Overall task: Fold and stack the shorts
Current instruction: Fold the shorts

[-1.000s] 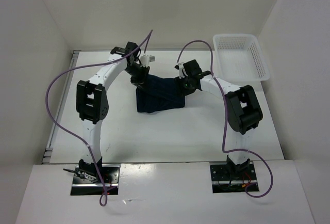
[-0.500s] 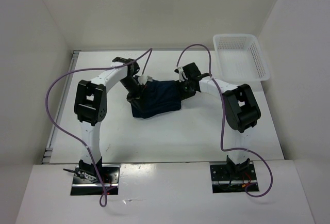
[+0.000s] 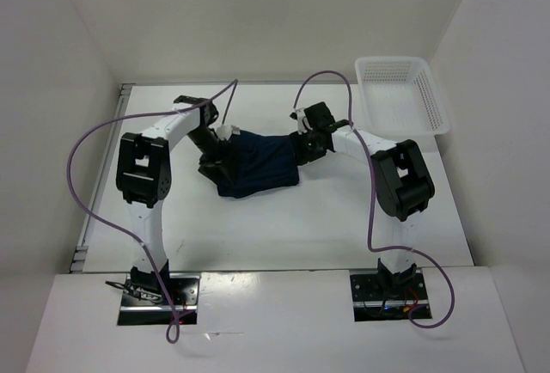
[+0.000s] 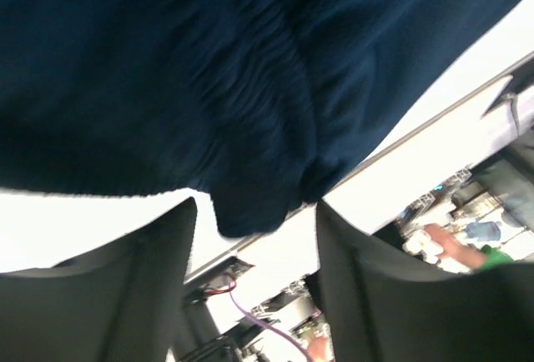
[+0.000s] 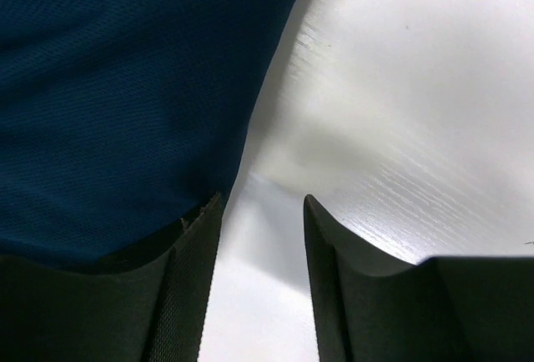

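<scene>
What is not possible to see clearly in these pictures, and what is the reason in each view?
- Top view: the tips of the left pincer are too small and dark against the shorts.
- Top view: the right pincer hides part of the shorts' right edge.
- Left wrist view: the shorts are blurred and cut off by the frame, so their outline is lost.
- Right wrist view: the shorts run off the top and left edges, so the layers cannot be counted.

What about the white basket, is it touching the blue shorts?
Apart. The top view shows bare table between the basket and the shorts.
</scene>
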`<act>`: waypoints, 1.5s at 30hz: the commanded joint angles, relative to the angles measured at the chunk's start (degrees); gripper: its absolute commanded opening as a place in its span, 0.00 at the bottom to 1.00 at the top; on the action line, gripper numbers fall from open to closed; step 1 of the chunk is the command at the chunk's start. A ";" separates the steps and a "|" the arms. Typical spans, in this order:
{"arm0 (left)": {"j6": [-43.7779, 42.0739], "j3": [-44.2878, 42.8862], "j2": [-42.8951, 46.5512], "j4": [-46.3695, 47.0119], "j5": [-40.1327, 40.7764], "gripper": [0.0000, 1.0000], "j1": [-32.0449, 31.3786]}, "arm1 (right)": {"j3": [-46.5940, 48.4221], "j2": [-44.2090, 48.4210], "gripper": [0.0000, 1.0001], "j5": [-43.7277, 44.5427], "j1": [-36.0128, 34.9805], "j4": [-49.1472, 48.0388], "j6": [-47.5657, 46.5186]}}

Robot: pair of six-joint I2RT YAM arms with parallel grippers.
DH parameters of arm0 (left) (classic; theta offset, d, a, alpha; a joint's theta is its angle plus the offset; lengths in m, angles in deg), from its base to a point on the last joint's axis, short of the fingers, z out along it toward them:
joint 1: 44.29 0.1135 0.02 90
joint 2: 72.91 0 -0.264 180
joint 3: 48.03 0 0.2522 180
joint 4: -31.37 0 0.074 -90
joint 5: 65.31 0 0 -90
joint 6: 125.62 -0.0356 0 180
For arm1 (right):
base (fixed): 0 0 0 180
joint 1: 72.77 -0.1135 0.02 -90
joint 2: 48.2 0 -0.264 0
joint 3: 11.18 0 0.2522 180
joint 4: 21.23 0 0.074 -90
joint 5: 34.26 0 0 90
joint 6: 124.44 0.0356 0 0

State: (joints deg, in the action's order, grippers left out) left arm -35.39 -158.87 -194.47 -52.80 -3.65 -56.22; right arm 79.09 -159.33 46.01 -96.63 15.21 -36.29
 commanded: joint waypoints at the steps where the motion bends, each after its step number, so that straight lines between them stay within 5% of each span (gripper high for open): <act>1: -0.23 -1.97 4.75 -2.27 -4.44 0.68 3.03 | 2.42 1.61 0.50 -1.77 -0.23 -0.97 -1.23; 4: -0.23 -6.00 3.97 -1.66 -9.08 0.79 5.85 | 2.42 2.14 0.56 -8.17 -0.23 -0.44 0.17; 7: -0.23 -9.61 1.68 -0.96 -11.91 0.79 7.62 | 1.19 2.15 0.58 -9.95 -0.23 -0.44 1.66; 21: -0.23 -14.98 -5.44 13.37 -1.91 0.86 2.88 | -0.66 -1.81 0.63 -14.07 -0.23 -1.58 4.66; 25: -0.23 -12.88 -6.06 14.51 1.09 0.66 2.17 | -2.68 -1.81 0.62 -17.59 -0.23 -1.06 5.88; 29: -0.23 -12.87 -7.72 16.61 2.32 0.42 2.69 | -3.82 -2.34 0.51 -18.82 -0.23 -1.06 6.42; 30: -0.23 -13.92 -7.73 16.62 2.32 0.30 2.69 | -3.82 -2.86 0.42 -18.83 -0.23 -1.06 6.42; 32: -0.23 -15.15 -8.26 18.46 2.32 0.17 3.83 | -3.82 -2.86 0.30 -18.83 -0.23 -1.06 6.42; 33: -0.23 -15.16 -8.26 18.99 2.32 0.12 3.84 | -4.35 -2.86 0.16 -18.83 -0.23 -1.06 6.42; 36: -0.23 -14.90 -6.77 23.20 2.85 0.06 6.03 | -4.96 -2.34 0.01 -18.83 -0.23 -1.06 5.89; 39: -0.23 -12.79 -4.92 26.64 4.08 0.06 7.79 | -5.49 -1.63 0.00 -17.60 -0.23 -1.06 5.89; 42: -0.23 -12.18 -4.92 26.64 3.12 0.11 7.79 | -4.97 -1.63 0.14 -16.28 0.30 -1.06 5.36; 43: -0.23 -12.17 -4.92 26.64 1.20 0.14 7.79 | -4.97 -1.63 0.34 -16.28 0.30 -1.06 4.84; 45: -0.23 -11.29 -4.92 26.64 -0.31 0.29 7.79 | -2.95 -1.63 0.51 -16.28 0.30 -1.06 3.61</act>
State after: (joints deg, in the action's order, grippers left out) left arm -35.11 -170.87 -202.25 -29.15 -2.45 -49.16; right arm 75.22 -161.45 27.82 -96.61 13.55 -30.04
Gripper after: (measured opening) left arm 0.263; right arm 0.464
